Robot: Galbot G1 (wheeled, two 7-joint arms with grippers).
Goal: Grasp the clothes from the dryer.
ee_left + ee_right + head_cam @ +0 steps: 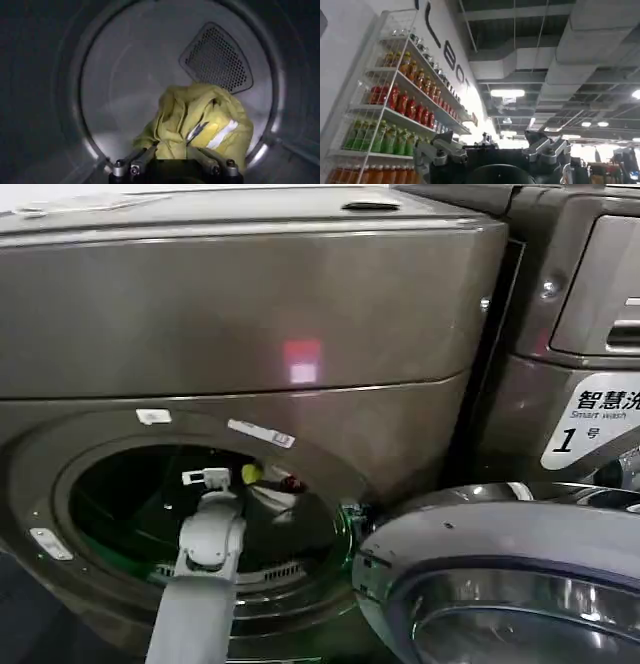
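One arm is doing the work: the left gripper (172, 150) is reaching through the dryer (250, 314)'s open porthole, fingers spread and flanking the near edge of the clothes (200, 125), a yellow-green bundle lying on the drum floor below the perforated vent (216, 59). Judging by this, the approach is ending and closing on the fabric is coming next, then a lift clear of the porthole rim. The right gripper (492, 152) is idling, pointing up at the ceiling, fingers apart.

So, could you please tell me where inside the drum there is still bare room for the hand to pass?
Bare drum wall lies open above and beside the clothes, up to the perforated vent. The low middle is crowded: the left hand sits right against the bundle. In the head view the left arm fills the lower porthole of the dryer; the open door hangs beside it.
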